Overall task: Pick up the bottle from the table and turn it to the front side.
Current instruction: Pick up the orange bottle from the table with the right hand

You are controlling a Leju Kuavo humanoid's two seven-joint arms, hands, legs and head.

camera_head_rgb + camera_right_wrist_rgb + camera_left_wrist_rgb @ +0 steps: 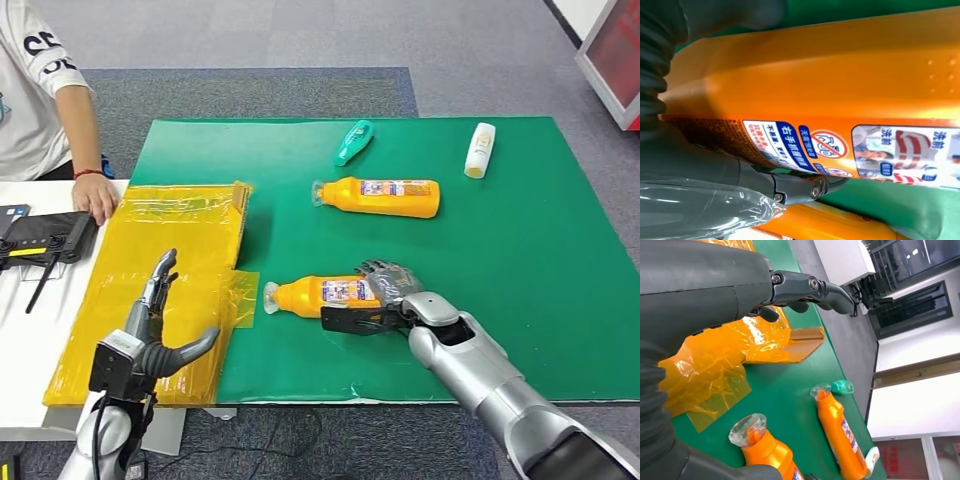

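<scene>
My right hand (pixel 386 292) wraps its fingers (pixel 377 272) round the near orange bottle (pixel 317 296); left hand (pixel 155 320) spread, empty, at eight o'clock.

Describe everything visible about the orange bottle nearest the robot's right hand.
The near orange bottle lies on its side on the green mat, its clear cap toward the yellow film. It looks like glossy plastic with a blue, white and red printed label. The right hand is closed around its base end.
</scene>
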